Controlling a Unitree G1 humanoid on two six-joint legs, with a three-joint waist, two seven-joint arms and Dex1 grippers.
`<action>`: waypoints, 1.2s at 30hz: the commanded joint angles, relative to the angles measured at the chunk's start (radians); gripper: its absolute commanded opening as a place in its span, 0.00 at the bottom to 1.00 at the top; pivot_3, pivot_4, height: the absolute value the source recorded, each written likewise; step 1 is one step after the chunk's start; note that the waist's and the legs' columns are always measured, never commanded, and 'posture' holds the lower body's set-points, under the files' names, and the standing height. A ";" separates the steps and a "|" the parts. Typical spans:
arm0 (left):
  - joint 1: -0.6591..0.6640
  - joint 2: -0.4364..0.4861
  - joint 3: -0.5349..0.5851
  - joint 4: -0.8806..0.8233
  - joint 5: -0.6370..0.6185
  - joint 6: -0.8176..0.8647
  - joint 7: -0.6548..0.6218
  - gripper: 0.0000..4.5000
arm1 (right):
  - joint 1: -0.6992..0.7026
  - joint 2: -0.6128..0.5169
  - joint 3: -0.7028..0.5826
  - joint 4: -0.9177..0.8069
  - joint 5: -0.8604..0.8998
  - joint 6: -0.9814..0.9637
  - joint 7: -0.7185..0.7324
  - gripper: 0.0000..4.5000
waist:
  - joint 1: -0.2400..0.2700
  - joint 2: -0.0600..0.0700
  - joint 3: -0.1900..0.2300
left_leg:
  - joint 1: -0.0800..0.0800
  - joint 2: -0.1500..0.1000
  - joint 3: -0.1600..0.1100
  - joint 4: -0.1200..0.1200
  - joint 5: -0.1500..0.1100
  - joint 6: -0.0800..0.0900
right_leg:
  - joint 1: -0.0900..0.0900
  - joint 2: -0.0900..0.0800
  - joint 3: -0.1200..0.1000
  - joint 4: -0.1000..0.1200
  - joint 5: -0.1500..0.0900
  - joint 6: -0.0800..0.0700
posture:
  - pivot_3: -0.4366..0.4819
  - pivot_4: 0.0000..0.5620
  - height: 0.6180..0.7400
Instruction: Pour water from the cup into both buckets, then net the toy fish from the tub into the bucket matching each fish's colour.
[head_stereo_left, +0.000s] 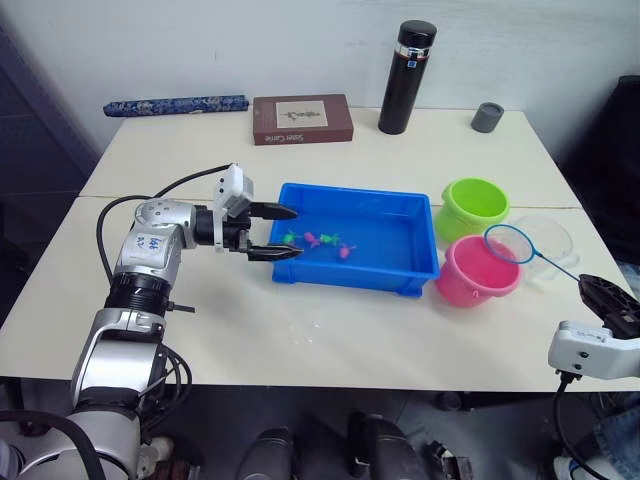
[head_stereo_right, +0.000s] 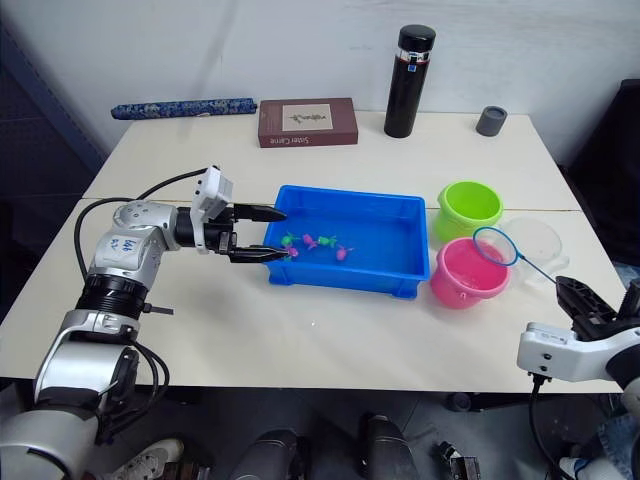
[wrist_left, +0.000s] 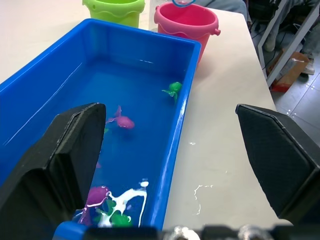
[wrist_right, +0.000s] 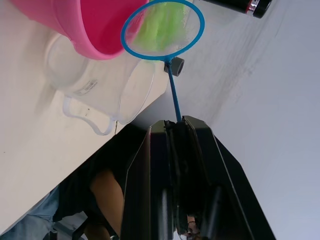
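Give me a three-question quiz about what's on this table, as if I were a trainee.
1. True or false: the right gripper holds the net.
2. Where do the toy fish lie: A) pink bucket, B) tub, C) green bucket?
3. How do the left gripper's jaws stand?

Key:
1. True
2. B
3. Open, astride the tub's near long wall

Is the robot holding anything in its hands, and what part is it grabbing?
Yes. The right gripper is shut on the net, pinching the end of its thin handle. The left gripper is open at the tub rim, holding nothing.
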 joint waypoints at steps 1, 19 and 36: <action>-0.009 0.017 0.028 -0.029 -0.015 -0.007 -0.001 1.00 | -0.089 -0.007 -0.041 -0.037 0.105 0.047 0.030 0.00 | -0.002 0.000 0.000 | 0.000 0.000 0.000 0.000 0.000 0.000 | 0.000 0.000 0.000 0.000 0.000 0.000 | 0.48 0.27 1.00; 0.281 0.195 0.159 -0.440 -0.074 0.202 0.156 1.00 | -0.903 -0.072 0.513 0.097 0.741 1.000 0.403 0.00 | -0.018 0.000 0.000 | 0.001 0.001 -0.002 0.002 0.000 0.000 | -0.001 -0.003 0.000 0.003 -0.001 -0.001 | 0.48 0.27 1.00; 0.572 0.297 0.292 -0.731 -0.171 0.324 0.277 1.00 | -1.155 0.007 0.925 0.428 0.654 0.909 0.350 0.00 | -0.026 0.000 0.000 | 0.000 0.001 -0.002 0.000 0.000 -0.001 | -0.002 -0.004 -0.001 0.002 -0.001 -0.002 | 0.48 0.27 1.00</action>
